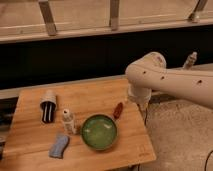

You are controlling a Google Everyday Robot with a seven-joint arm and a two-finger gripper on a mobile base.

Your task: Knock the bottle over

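The bottle is small, slim and white with a narrower white cap. It stands upright on the wooden table, just left of the green bowl. My white arm reaches in from the right and bends down at the table's right edge. The gripper hangs there at the arm's lower end, above the table's right side. It is well to the right of the bottle, with the bowl between them, and touches nothing that I can see.
A dark ribbed cylinder with a wide white end lies behind the bottle at the left. A blue sponge-like object lies in front of it. A small reddish object lies by the bowl's far right rim. A pale spray bottle stands far right.
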